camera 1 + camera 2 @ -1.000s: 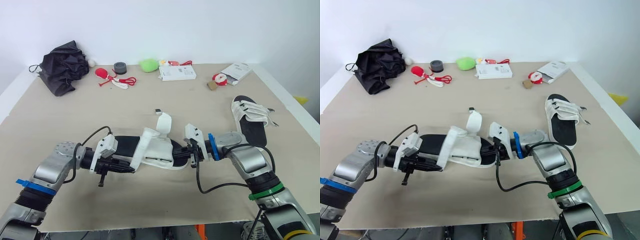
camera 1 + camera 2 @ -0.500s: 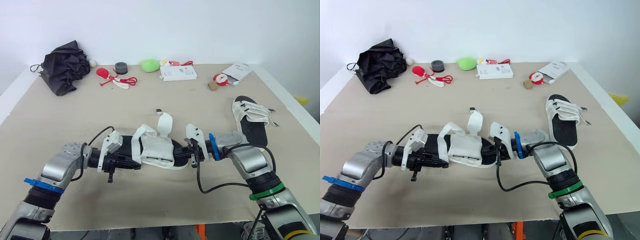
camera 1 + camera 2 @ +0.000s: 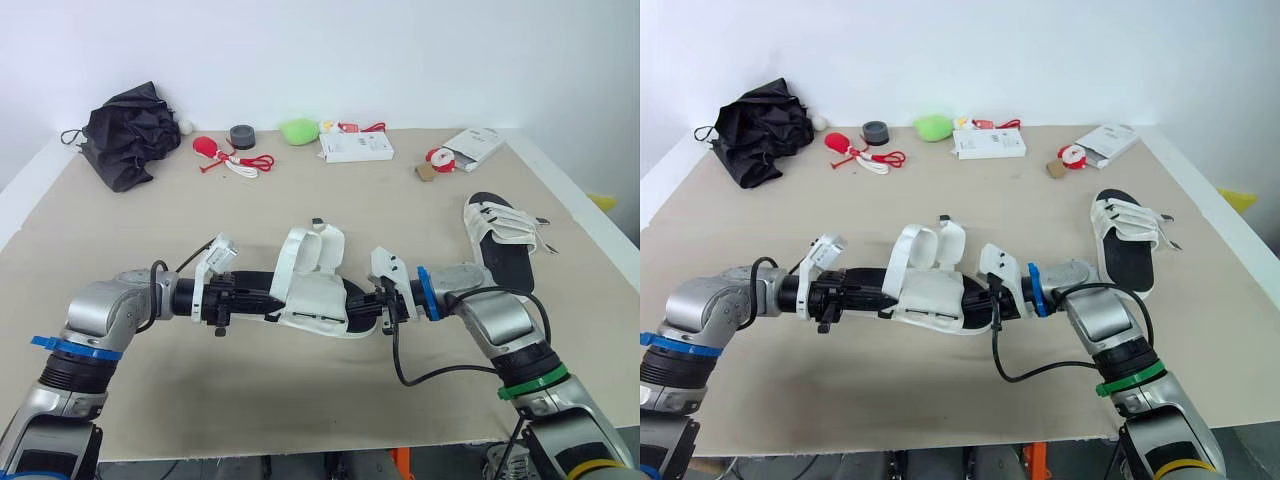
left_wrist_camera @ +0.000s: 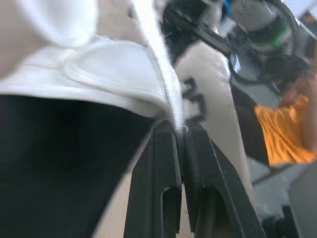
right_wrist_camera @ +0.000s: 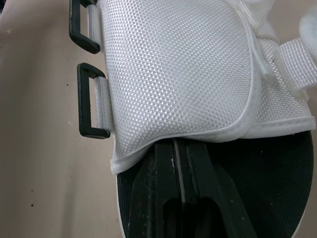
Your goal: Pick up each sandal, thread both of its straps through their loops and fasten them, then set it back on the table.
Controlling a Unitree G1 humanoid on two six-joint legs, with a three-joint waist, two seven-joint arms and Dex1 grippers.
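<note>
Bright, even light from above covers the beige tabletop [image 3: 400, 210]; soft, faint shadows lie under the arms at lower frame. Up close in the left wrist view, the white-strapped black sandal [image 4: 99, 74] is blurred, background too.

One black sandal [image 3: 315, 298] sits mid-table, white straps loose; second sandal [image 3: 505, 240] lies right.
</note>
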